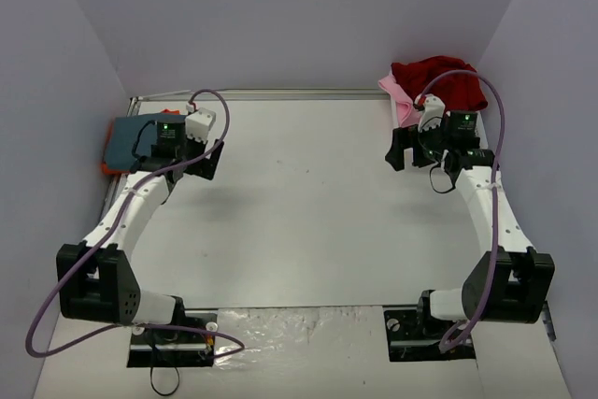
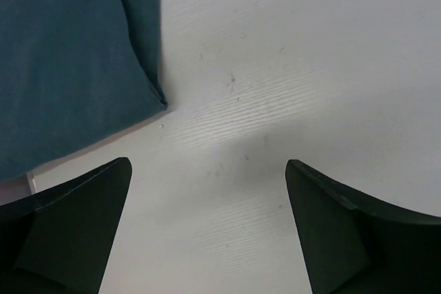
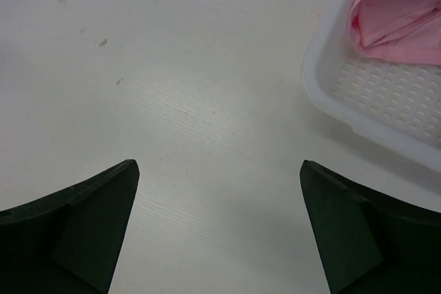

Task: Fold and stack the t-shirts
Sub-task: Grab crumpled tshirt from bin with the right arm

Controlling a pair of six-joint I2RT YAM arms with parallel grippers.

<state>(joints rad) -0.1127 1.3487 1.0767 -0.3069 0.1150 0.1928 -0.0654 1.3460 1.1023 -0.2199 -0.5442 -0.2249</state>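
Observation:
A folded teal-blue t-shirt [image 1: 128,137] lies at the table's far left on top of an orange t-shirt [image 1: 106,167], of which only an edge shows. The teal shirt also fills the upper left of the left wrist view [image 2: 65,67]. My left gripper [image 1: 207,160] is open and empty over bare table just right of it. A dark red t-shirt [image 1: 444,81] and a light pink t-shirt [image 1: 400,98] are heaped at the far right. The pink shirt [image 3: 396,15] lies in a white lattice basket [image 3: 358,94]. My right gripper [image 1: 400,149] is open and empty just left of the basket.
The white table [image 1: 308,203] is walled by grey panels at the back and both sides. A metal rail [image 1: 280,94] runs along the far edge. Purple cables [image 1: 140,184] loop over both arms.

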